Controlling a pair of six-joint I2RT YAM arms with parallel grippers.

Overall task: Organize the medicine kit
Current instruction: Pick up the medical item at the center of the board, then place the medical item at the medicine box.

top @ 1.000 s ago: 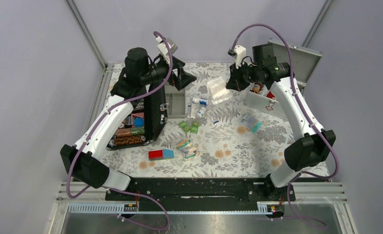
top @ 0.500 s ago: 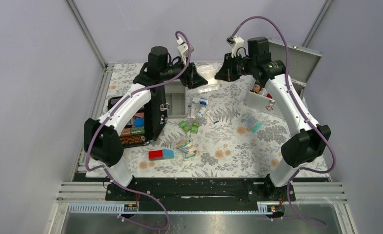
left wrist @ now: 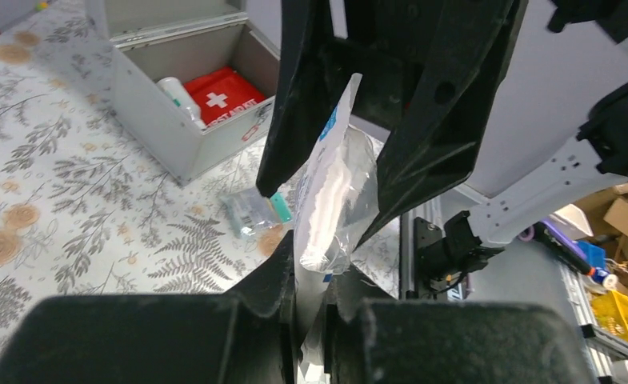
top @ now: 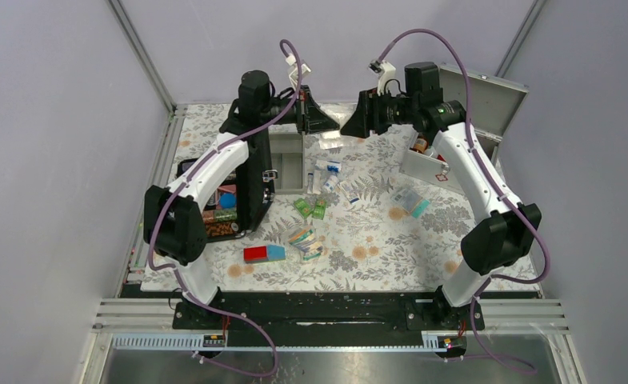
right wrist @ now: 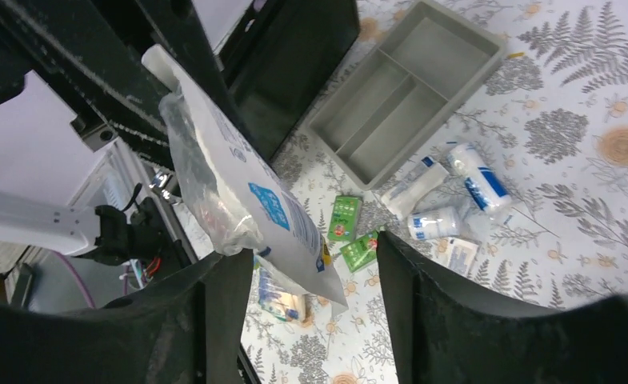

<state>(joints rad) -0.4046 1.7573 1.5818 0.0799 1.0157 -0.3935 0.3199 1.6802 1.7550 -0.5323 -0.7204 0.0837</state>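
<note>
My left gripper [left wrist: 310, 308] is pinched nearly shut on the lower edge of the clear pouch [left wrist: 336, 192], which the right arm was carrying a second ago. The right gripper [right wrist: 310, 272] now stands wide open astride it, so I judge the handover done. The pouch hangs aloft between both arms, well apart from the open grey case [left wrist: 190, 120].

Pale lavender walls [top: 46, 120] are enclosing a table [top: 390, 256] that is wearing a grey floral cloth; aluminium posts [top: 138, 52] are rising at both far corners.
</note>
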